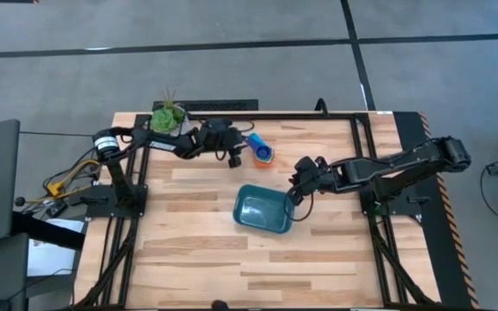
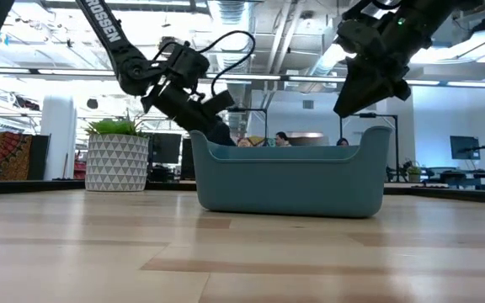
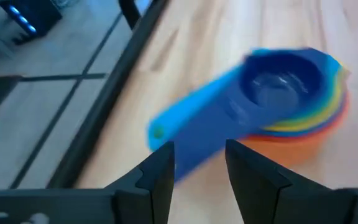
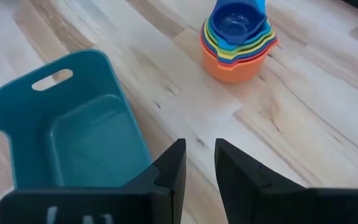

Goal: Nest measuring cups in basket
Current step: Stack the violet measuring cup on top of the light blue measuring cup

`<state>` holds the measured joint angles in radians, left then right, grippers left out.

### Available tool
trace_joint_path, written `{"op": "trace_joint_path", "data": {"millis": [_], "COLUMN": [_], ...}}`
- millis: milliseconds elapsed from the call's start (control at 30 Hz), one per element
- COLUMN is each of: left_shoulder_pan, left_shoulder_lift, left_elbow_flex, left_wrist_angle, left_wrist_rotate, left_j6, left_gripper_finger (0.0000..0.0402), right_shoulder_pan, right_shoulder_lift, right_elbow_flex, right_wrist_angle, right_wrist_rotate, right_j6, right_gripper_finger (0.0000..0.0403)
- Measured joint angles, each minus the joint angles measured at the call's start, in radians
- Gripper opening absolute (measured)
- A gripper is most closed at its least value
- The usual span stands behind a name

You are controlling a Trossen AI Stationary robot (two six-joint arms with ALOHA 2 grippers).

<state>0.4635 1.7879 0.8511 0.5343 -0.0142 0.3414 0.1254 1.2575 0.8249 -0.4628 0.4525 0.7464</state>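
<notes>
- Sitting far left of the teal, rounded-rectangular shallow plastic basket, at the back edge of the light wooden table: a white patterned pot with a green plant, no part of the job.
- Hovering between that pot and the basket, beyond the basket's far side: the left gripper, fingers parted a little and holding nothing, lined up on the long flat blue handle jutting from the cups.
- Resting on the tabletop just beyond the basket's far rim, still outside it: the stack of small plastic measuring cups, already nested with the orange one at the bottom, then yellow, green and light blue rims, and a dark blue cup on top.
- Lying empty near the table's middle: the basket itself, a cut-out grip slot showing in one end wall.
- Hanging over the basket's right-hand end, above its rim: the right gripper, fingers slightly apart, gripping nothing, seemingly waiting or ready to steady the basket.
- Judging the step in hand: closing on the handles where they overlap, as near the bowls as possible, so the whole stack lifts as one.
- Lifting level and slowly; tilting risks the lower cups sliding off.
- Carrying high enough to clear the basket's near wall, then lowering onto its floor before releasing.
</notes>
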Motion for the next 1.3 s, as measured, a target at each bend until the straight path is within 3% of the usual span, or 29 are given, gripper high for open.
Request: {"op": "trace_joint_path", "data": {"millis": [300, 600, 700, 833, 1100, 1300], "left_shoulder_pan": [0.069, 0.066, 0.066, 0.066, 0.089, 0.123], "left_shoulder_lift": [-0.001, -0.027, -0.027, -0.024, -0.019, -0.019], "left_elbow_flex": [0.06, 0.062, 0.062, 0.06, 0.061, 0.076], "left_wrist_angle": [-0.013, -0.245, -0.33, -0.356, -0.209, -0.208], "left_wrist_rotate": [0.056, 0.057, 0.121, 0.237, 0.244, 0.243], "left_j6": [-0.006, 0.07, 0.125, 0.152, 0.17, 0.144], "left_gripper_finger": [0.0135, 0.0135, 0.0132, 0.0109, 0.0045, 0.0006], "right_shoulder_pan": [0.006, 0.04, 0.038, 0.038, 0.058, 0.078], "right_shoulder_lift": [0.0, 0.0, 0.0, 0.0, 0.0, 0.0], "right_elbow_flex": [0.0, 0.0, 0.0, 0.0, 0.0, 0.0], "right_wrist_angle": [-0.001, -0.007, -0.007, -0.001, -0.001, 0.0], "right_wrist_rotate": [0.004, 0.029, 0.047, 0.055, 0.053, 0.073], "right_j6": [0.013, 0.014, 0.016, 0.017, 0.04, 0.052], "right_gripper_finger": [0.0107, 0.0107, 0.0107, 0.0107, 0.0107, 0.0107]}}
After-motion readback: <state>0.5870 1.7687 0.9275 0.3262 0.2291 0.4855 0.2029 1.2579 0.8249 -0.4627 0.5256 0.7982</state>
